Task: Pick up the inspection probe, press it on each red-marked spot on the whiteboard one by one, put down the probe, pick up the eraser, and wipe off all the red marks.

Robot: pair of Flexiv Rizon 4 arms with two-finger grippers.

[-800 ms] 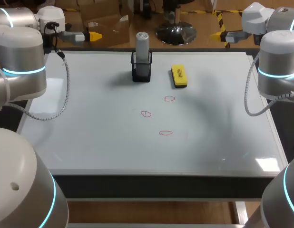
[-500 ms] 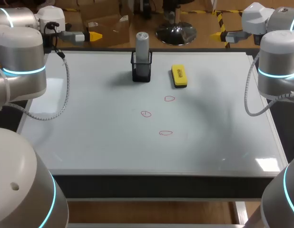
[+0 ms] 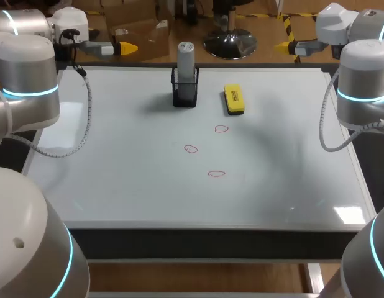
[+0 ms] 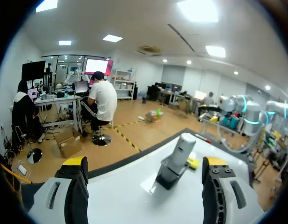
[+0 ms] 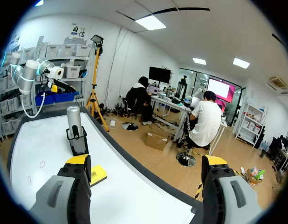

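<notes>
The whiteboard (image 3: 117, 174) lies flat on the table and covers most of it; the grey probe (image 3: 186, 57) stands upright in a black holder (image 3: 184, 94) near the far edge, about the middle of the board; the yellow eraser (image 3: 233, 99) lies flat just to the right of the holder, apart from it.

Three small red marks sit nearer the middle of the board: one (image 3: 222, 129) in front of the eraser, one (image 3: 190, 149) in front of the holder, and one (image 3: 216, 174) closest to the near edge; all three are well apart from the probe and the eraser.

The left arm (image 3: 27, 81) is raised at the far left corner; the left jaws stand wide with nothing between the fingers (image 4: 75, 184); the probe shows ahead of them in the left wrist view.

The right arm (image 3: 363, 81) is raised at the far right corner; the right jaws are also wide and hold nothing, the fingers (image 5: 75, 186) far apart; in the right wrist view the probe and eraser lie off to one side of them.
</notes>
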